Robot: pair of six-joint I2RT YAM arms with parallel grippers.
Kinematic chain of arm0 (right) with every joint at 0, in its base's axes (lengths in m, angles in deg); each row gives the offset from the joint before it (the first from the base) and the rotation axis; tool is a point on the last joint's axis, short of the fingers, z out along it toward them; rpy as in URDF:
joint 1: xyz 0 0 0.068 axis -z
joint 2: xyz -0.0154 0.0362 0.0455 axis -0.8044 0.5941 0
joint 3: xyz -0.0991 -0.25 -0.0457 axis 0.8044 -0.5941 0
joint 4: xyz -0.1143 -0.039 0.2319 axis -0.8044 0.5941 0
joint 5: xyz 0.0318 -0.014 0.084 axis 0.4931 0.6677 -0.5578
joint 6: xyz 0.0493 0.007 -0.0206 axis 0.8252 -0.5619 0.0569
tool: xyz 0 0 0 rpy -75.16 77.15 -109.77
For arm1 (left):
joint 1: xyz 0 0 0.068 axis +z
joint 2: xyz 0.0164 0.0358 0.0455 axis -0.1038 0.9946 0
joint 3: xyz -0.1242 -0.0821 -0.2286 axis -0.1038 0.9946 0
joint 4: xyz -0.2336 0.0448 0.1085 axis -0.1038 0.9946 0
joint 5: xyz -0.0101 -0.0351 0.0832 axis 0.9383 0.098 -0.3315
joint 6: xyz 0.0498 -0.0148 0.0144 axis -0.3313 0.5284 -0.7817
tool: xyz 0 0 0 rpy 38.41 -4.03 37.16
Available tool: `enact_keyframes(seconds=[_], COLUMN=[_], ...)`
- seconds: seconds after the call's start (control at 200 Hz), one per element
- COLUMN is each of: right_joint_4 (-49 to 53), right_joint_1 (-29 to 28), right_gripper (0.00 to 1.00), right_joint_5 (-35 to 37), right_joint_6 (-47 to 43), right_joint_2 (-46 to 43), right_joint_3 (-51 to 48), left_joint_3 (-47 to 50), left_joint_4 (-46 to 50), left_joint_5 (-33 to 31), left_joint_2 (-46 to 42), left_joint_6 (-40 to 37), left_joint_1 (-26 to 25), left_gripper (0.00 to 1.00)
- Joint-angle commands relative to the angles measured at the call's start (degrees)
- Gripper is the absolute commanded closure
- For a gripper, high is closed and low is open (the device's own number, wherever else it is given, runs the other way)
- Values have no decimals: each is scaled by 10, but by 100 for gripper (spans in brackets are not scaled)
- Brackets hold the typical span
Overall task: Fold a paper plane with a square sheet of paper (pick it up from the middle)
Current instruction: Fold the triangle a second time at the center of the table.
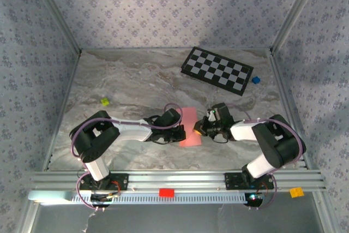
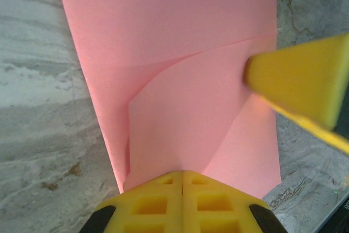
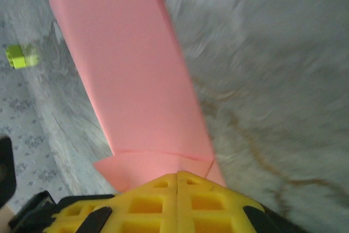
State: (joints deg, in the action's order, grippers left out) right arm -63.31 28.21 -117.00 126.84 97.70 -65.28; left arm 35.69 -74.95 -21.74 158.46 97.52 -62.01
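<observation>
The square sheet of paper (image 1: 190,117) is pink and lies folded into a narrow strip on the marble table between my two arms. In the left wrist view the paper (image 2: 163,25) has a flap curling up from its near end, and my left gripper (image 2: 182,174) is shut on that flap's edge. From above, the left gripper (image 1: 181,132) sits at the paper's left side. My right gripper (image 1: 197,130) is shut, its tip resting on the paper's right edge. In the right wrist view the right gripper (image 3: 177,175) meets the paper (image 3: 131,80) beside a small folded corner.
A black-and-white checkered board (image 1: 217,70) lies at the back right, with a blue block (image 1: 255,80) beside it. A yellow-green block (image 1: 104,101) sits to the left. A red block (image 1: 166,192) and an orange block (image 1: 296,192) rest on the front rail.
</observation>
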Motion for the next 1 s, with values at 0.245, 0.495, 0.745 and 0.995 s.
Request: enact_keyframes(seconds=[0.245,0.495,0.745,0.995], right_joint_4=[46,29,47,73], right_joint_1=[2,-3,-7,-9], right_gripper=[94,95,98,99], right_joint_5=[-8,-33,0,27], right_joint_6=[-52,-69,-60,-38], right_joint_2=[-56,8,34,55], right_joint_3=[10,22,10,9], left_joint_3=[0,-18,-47,-116], left_joint_4=[91,106,123,131], left_joint_5=[-27,-23,-13,-2], left_joint_2=[22,22,-8,-6], left_joint_6=[-27,-47,-62,-81], left_joint_1=[-5,-2,3,2], left_gripper=[100,100,99,98])
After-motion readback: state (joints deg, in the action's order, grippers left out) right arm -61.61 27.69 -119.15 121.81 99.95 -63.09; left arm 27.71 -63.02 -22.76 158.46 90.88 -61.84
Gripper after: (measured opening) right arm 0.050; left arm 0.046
